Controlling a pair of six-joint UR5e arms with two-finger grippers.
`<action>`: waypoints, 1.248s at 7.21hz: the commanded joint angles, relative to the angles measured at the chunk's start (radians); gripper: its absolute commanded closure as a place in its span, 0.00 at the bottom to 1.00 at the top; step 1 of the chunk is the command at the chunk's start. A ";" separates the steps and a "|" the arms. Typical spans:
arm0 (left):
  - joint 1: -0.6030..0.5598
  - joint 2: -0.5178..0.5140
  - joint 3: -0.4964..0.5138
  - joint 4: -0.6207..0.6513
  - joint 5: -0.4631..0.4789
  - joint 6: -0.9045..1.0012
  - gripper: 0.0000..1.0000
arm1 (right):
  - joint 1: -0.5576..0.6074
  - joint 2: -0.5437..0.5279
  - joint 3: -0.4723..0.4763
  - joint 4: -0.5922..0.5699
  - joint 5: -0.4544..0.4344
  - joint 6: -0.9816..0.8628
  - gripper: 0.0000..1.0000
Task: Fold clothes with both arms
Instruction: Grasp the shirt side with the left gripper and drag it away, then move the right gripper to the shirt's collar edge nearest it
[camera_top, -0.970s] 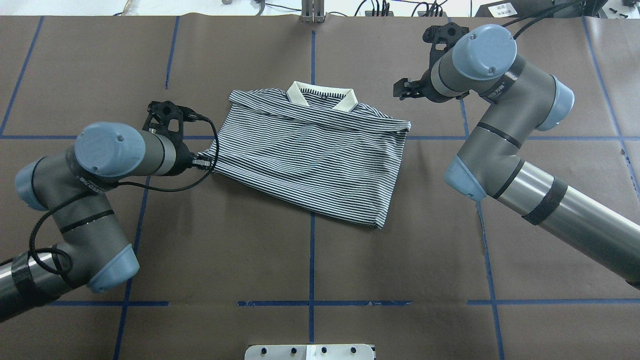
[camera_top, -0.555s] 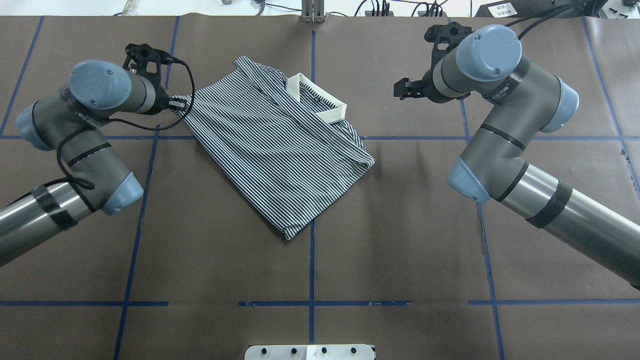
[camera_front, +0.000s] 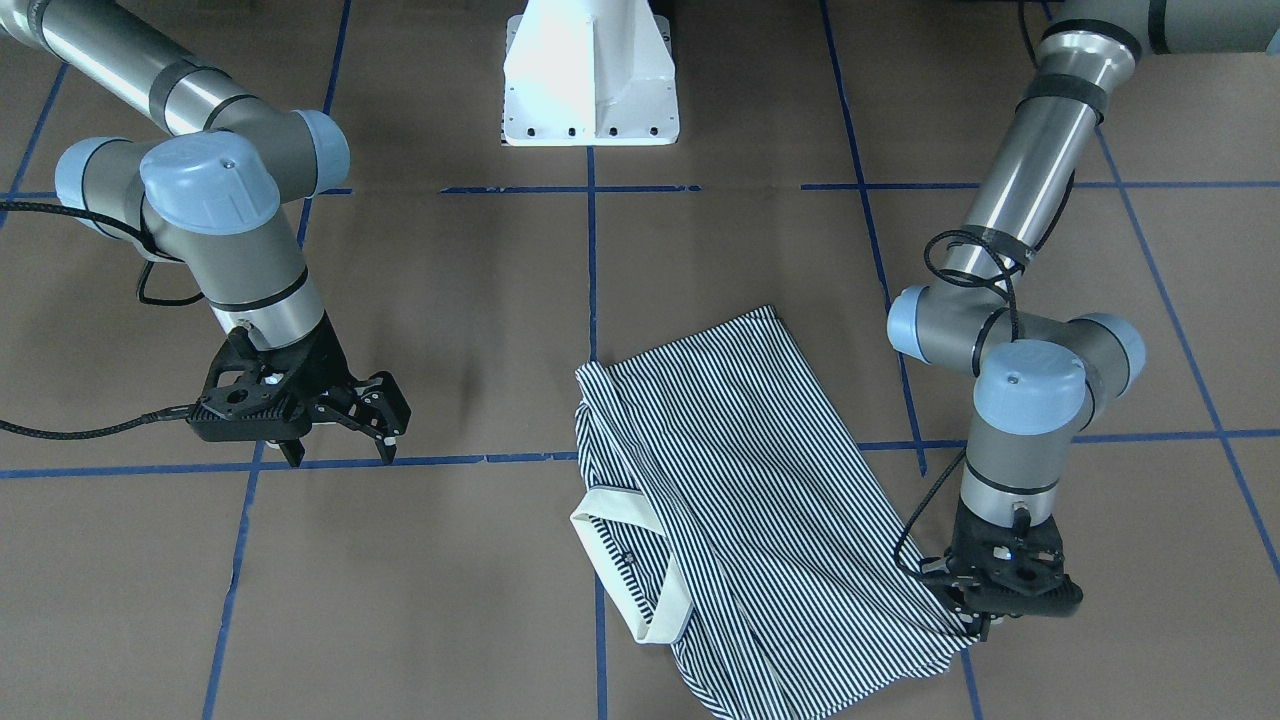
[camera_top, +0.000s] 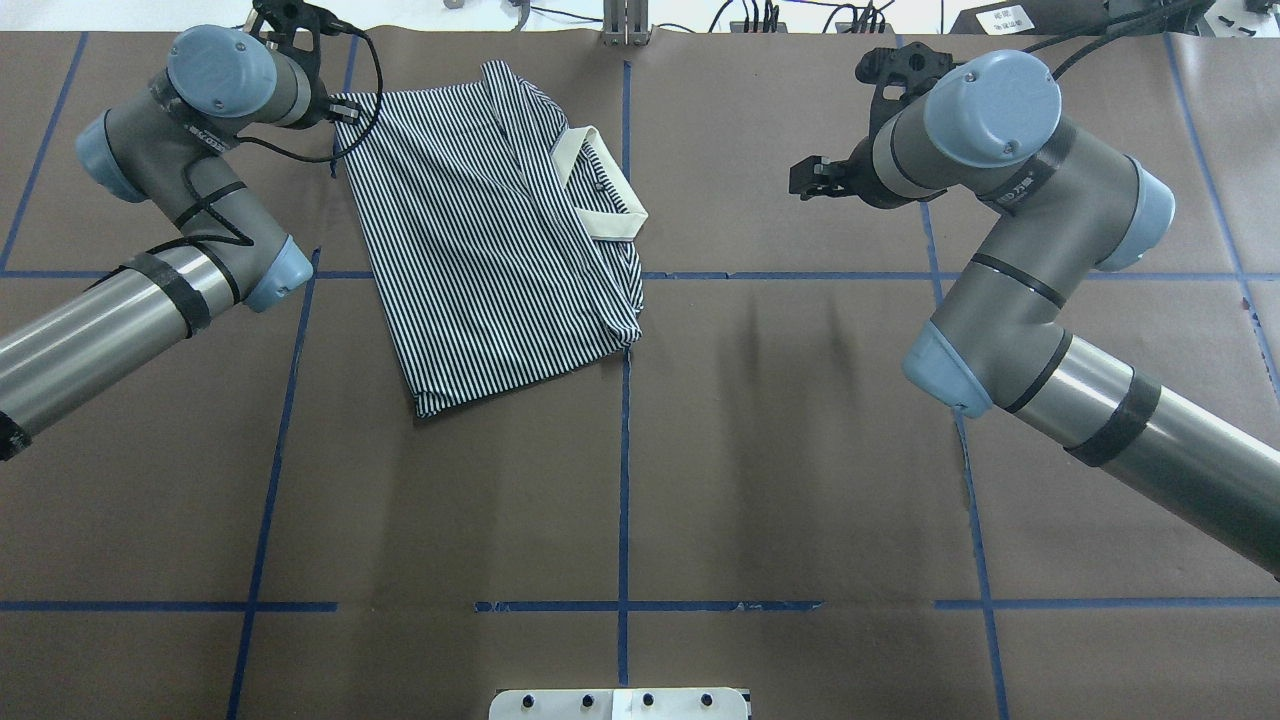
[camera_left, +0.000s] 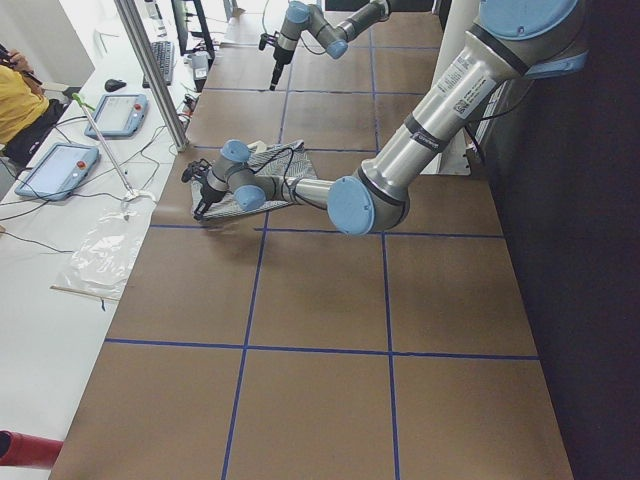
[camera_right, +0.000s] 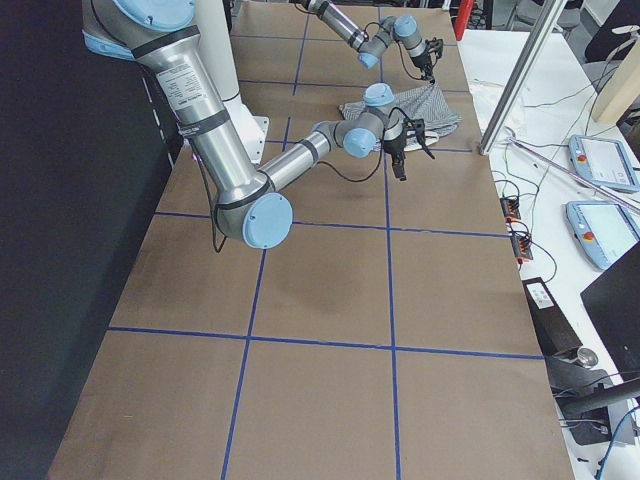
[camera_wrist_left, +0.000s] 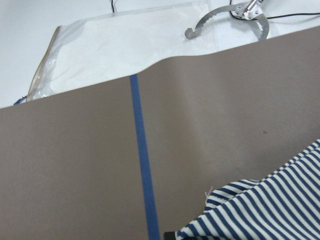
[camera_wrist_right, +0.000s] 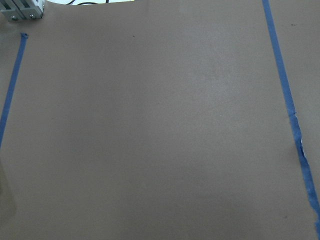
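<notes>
The striped polo shirt (camera_top: 480, 230) lies folded on the brown table at the far left, its cream collar (camera_top: 600, 190) toward the middle. It also shows in the front-facing view (camera_front: 740, 480). My left gripper (camera_top: 345, 105) is shut on the shirt's far-left corner, seen in the front-facing view (camera_front: 975, 625). The left wrist view shows the striped cloth (camera_wrist_left: 260, 210) at its lower edge. My right gripper (camera_top: 805, 180) is open and empty, off the shirt's right over bare table, and shows in the front-facing view (camera_front: 345, 445).
Blue tape lines (camera_top: 624, 450) grid the brown table cover. The white pedestal base (camera_front: 590, 80) stands at the near edge. A metal post (camera_top: 625, 25) and a clear plastic sheet (camera_wrist_left: 125, 45) sit at the far edge, close to my left gripper.
My left gripper has pulled the shirt's corner toward the far left edge. The shirt has slid left and turned, collar now facing right. The right arm has hardly moved.
</notes>
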 joint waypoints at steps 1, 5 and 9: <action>-0.026 0.022 -0.043 -0.016 -0.022 0.132 0.00 | -0.065 0.023 -0.003 0.009 -0.027 0.136 0.00; -0.031 0.103 -0.185 -0.012 -0.104 0.131 0.00 | -0.197 0.343 -0.341 0.016 -0.286 0.594 0.34; -0.031 0.115 -0.184 -0.013 -0.104 0.127 0.00 | -0.215 0.503 -0.641 0.170 -0.340 0.620 0.34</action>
